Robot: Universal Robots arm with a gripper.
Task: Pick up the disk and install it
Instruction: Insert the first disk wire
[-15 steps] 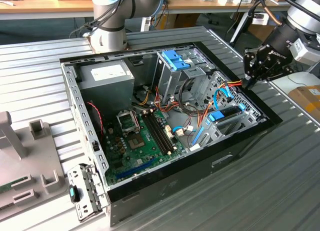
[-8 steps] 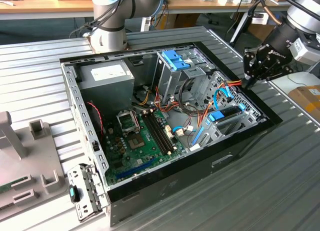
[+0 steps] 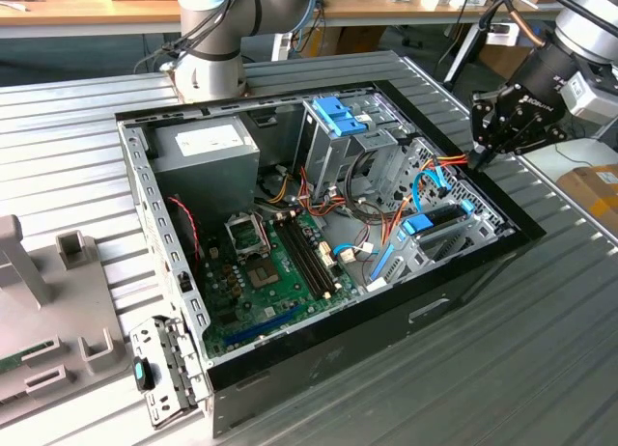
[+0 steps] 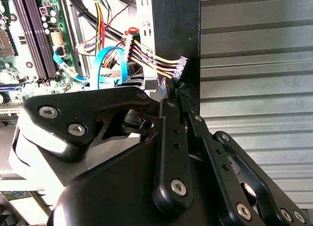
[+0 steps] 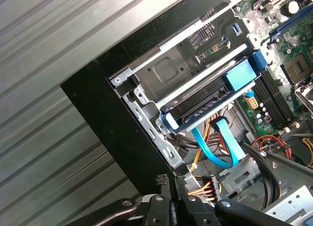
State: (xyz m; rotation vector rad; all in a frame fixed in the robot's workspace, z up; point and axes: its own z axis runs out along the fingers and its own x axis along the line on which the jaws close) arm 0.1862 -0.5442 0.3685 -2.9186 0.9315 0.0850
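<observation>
Hanging over a ribbed metal table (image 3: 541,369), the biggest thing in sight. An open computer case (image 3: 454,296) lies on it, black walls, innards facing up.

Inside the case, toward the exterior view's left: a grey power supply (image 3: 208,149) at the far end and a green motherboard (image 3: 280,272) nearer. At the far middle stands a tall silver drive cage (image 3: 338,147) topped by a blue clip (image 3: 338,116).

My gripper (image 3: 478,156) is at the case wall on the exterior view's right, toward its far end, tips pointing down at the rim. In the second wrist view my fingers (image 4: 166,133) are drawn together to a pinch. The connector at the end of some coloured wires is right at their tips, but whether they hold it I cannot tell.

The disk (image 5: 210,100) is not with me. It lies flat in a low metal bay (image 5: 171,69) just inside that same wall. Bright blue rails run along its sides, with a blue tab at each end. In the exterior view the disk (image 3: 439,219) is nearer along the wall than my gripper, close by but apart from it.

Two flat blue cables (image 5: 215,147) loop up between the disk and my tips. A bundle of coloured wires (image 4: 151,59) runs out to a small pale connector (image 4: 181,67). That connector is over the black wall's rim, right at my fingertips. Whether it touches them I cannot tell.
</observation>
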